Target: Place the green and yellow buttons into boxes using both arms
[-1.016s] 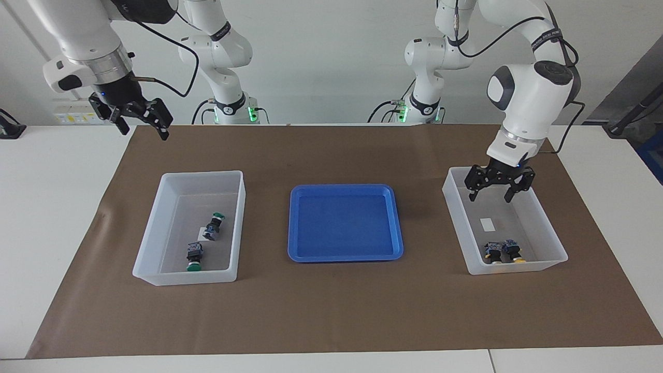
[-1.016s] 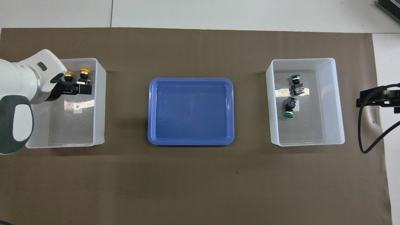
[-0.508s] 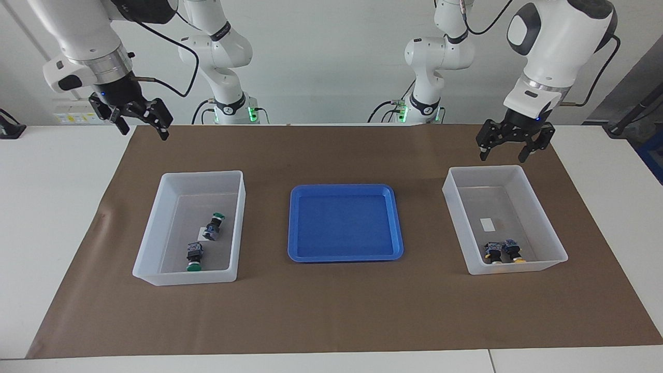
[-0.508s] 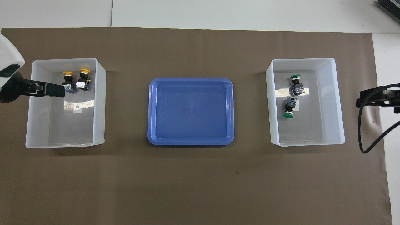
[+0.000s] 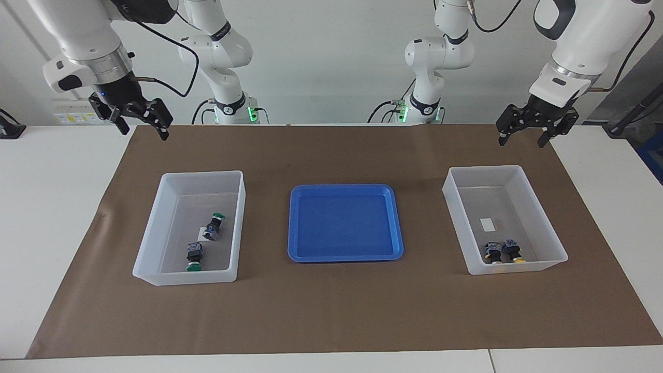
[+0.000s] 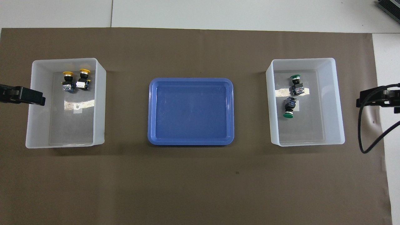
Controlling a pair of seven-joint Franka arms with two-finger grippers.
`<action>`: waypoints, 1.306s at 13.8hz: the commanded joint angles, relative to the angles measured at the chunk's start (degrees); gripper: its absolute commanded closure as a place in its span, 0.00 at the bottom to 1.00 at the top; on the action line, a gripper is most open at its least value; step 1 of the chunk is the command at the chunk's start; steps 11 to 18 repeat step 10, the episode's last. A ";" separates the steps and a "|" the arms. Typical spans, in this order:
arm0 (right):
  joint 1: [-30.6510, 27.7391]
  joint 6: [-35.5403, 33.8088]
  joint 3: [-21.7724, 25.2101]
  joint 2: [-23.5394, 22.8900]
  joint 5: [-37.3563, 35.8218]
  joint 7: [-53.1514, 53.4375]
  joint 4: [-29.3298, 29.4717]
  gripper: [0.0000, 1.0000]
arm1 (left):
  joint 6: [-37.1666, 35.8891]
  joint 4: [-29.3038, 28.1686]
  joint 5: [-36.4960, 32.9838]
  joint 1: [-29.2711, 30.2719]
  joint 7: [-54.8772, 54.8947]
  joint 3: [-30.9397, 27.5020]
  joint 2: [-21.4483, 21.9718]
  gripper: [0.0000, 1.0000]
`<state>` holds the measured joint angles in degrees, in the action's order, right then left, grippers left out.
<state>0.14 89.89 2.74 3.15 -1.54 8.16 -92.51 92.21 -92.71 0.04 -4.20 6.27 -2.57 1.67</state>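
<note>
I see the left gripper (image 5: 529, 135) raised with fingers spread, holding nothing, over the mat's edge at the left arm's end. The right gripper (image 5: 140, 124) hangs the same way, spread and empty, over the mat's edge at the right arm's end.

The box under the left arm (image 5: 538, 197) holds both yellow buttons (image 6: 75, 80), lying side by side and touching, at its end farthest from the robots. The other box (image 5: 155, 223) has two green buttons (image 6: 292, 95) near its label, lying slightly apart. The blue tray (image 5: 396, 220) sits between the boxes on the brown mat (image 5: 331, 311).
</note>
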 commanded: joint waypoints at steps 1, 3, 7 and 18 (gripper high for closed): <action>-0.14 -0.24 -0.01 1.16 0.57 -1.22 -1.09 0.00 | -0.54 -1.86 -0.92 0.25 0.06 0.20 1.67 0.00; -0.14 -0.24 -0.01 1.16 0.57 -1.22 -1.09 0.00 | -0.37 -1.86 -0.83 0.25 -0.03 0.20 1.67 0.00; -0.14 -0.24 -0.01 1.16 0.57 -1.22 -1.09 0.00 | -0.37 -1.86 -0.83 1.13 0.50 0.20 1.75 0.00; -0.14 -0.24 -0.01 1.16 0.57 -1.22 -1.09 0.00 | 0.07 -1.86 -0.83 1.83 0.67 0.20 1.67 0.00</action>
